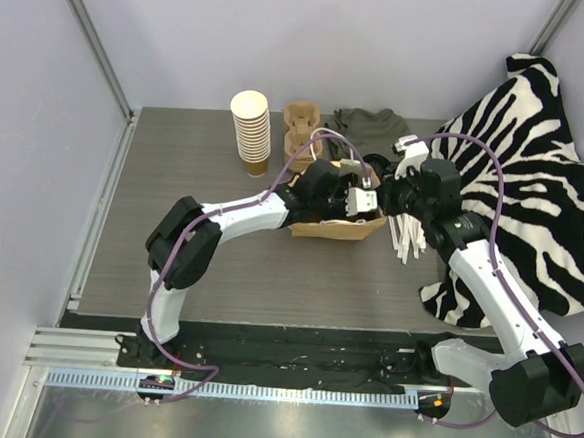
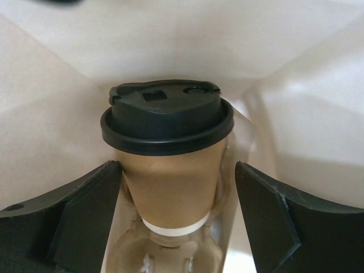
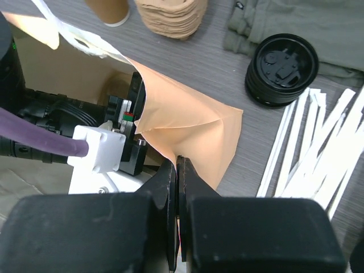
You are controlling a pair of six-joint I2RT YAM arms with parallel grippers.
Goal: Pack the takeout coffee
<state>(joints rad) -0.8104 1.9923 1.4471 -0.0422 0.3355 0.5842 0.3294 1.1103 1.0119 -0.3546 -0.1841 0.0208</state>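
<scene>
The takeout coffee (image 2: 170, 170), a brown paper cup with a black lid (image 2: 166, 116), stands upright inside the brown paper bag (image 1: 337, 227). Its base rests in a pulp cup carrier (image 2: 165, 256) on the bag's floor. My left gripper (image 2: 177, 187) reaches into the bag and is open, one finger (image 2: 85, 210) on each side of the cup. A gap shows at the right finger. My right gripper (image 3: 177, 165) is shut on the rim of the paper bag (image 3: 187, 125) and holds the mouth open. In the top view the left gripper (image 1: 359, 199) hides the cup.
A tall stack of lidless cups (image 1: 250, 131), a stack of pulp carriers (image 1: 300, 124) and a folded green cloth (image 1: 368, 129) lie at the back. Black lids (image 3: 281, 68) and white straws (image 1: 406, 237) sit right of the bag. A zebra cloth (image 1: 536, 176) covers the right side.
</scene>
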